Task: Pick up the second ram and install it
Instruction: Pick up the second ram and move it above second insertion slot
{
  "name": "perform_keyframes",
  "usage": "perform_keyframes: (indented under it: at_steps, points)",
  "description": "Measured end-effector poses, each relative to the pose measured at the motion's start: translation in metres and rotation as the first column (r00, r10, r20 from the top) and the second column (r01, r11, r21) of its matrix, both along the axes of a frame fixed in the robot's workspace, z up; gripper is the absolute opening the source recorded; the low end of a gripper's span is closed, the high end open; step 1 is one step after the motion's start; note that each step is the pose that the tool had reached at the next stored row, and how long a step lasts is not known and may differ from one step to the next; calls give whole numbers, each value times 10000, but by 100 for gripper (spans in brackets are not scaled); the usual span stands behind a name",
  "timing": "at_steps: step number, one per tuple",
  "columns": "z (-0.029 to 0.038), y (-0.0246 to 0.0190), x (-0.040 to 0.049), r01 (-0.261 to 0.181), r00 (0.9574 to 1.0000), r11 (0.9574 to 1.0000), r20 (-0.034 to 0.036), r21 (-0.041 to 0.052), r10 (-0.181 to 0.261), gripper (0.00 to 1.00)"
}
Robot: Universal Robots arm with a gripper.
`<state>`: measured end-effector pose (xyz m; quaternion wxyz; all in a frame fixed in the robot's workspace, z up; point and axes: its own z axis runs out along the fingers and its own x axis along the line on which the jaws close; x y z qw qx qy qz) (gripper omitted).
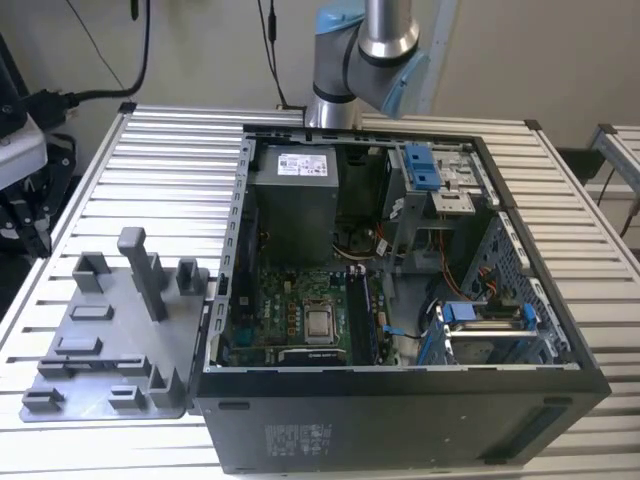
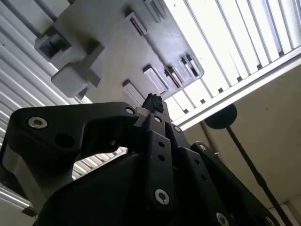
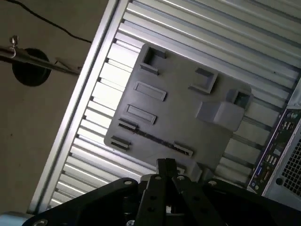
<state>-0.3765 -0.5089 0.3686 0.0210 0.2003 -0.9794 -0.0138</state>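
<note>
- In both wrist views the gripper [image 3: 165,164] [image 2: 153,101] hangs above the grey fixture plate [image 3: 178,117] [image 2: 113,52], apart from it.
- I see its black fingers pressed together at the tips, with nothing visible between them. The gripper's own body blocks my look at their lower length.
- In the first wrist view a thin dark strip [image 3: 153,137] runs along the plate's long slot, between two small end clips. I cannot tell whether that is the second ram standing on edge or only the slot's shadow.
- In the exterior view the plate [image 1: 110,350] lies on the slatted table [image 1: 170,160], just beside the open computer case [image 1: 400,420] on the exterior view's left. A tall grey block [image 1: 135,260] stands on the plate.
- Inside the case, the long slots [image 1: 365,320] beside the processor socket [image 1: 320,325] are dark and seen at a steep angle. I cannot make out from here what sits in them.
- The arm [image 1: 365,50] stands behind the case and is cut off by the picture's upper edge.
- In the first wrist view the case's rear panel [image 3: 277,155] is cut off at the picture's edge.
- On the floor past the table edge sits a round dark base [image 3: 30,66] [image 2: 221,117] with a thin pole.
</note>
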Motion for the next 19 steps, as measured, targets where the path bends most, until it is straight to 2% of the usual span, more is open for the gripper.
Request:
perform_keyframes:
  at_steps: [7, 15, 19]
  points:
    - [0, 0, -1, -807, 9967, 9967, -1, -37, 807, 11]
    - [0, 1, -4, -1602, 9871, 9870, -7, -80, 1602, 11]
    - [1, 2, -6, -1778, 9841, 9840, -4, -84, 1778, 11]
